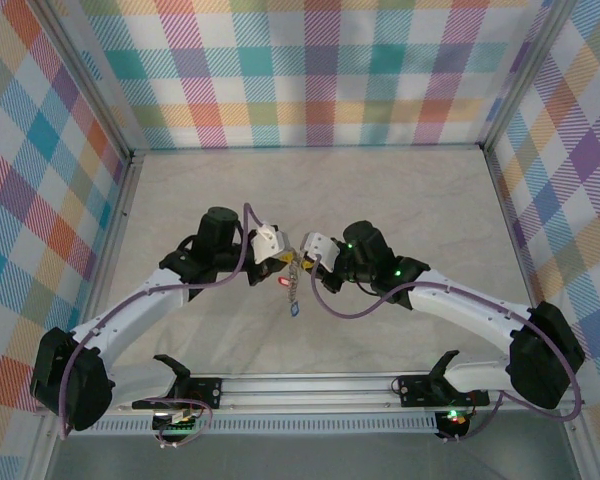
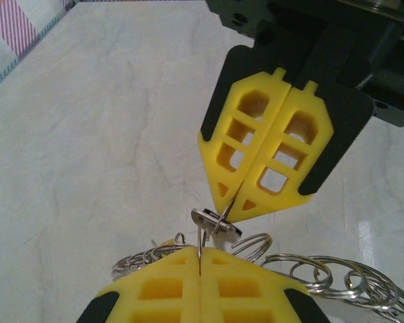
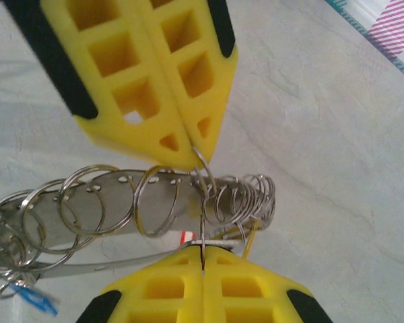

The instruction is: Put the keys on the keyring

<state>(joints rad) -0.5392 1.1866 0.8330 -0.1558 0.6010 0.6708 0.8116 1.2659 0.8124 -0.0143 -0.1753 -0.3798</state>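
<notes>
Silver keyring [image 1: 296,272] pinched by left hand [image 1: 284,261] and right hand [image 1: 303,257] trails nearward.

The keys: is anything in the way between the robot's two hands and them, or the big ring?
Nothing visible does. The left hand and the right hand are each shut on the small rings strung along the keyring, held above the table; the keys dangle below.
</notes>
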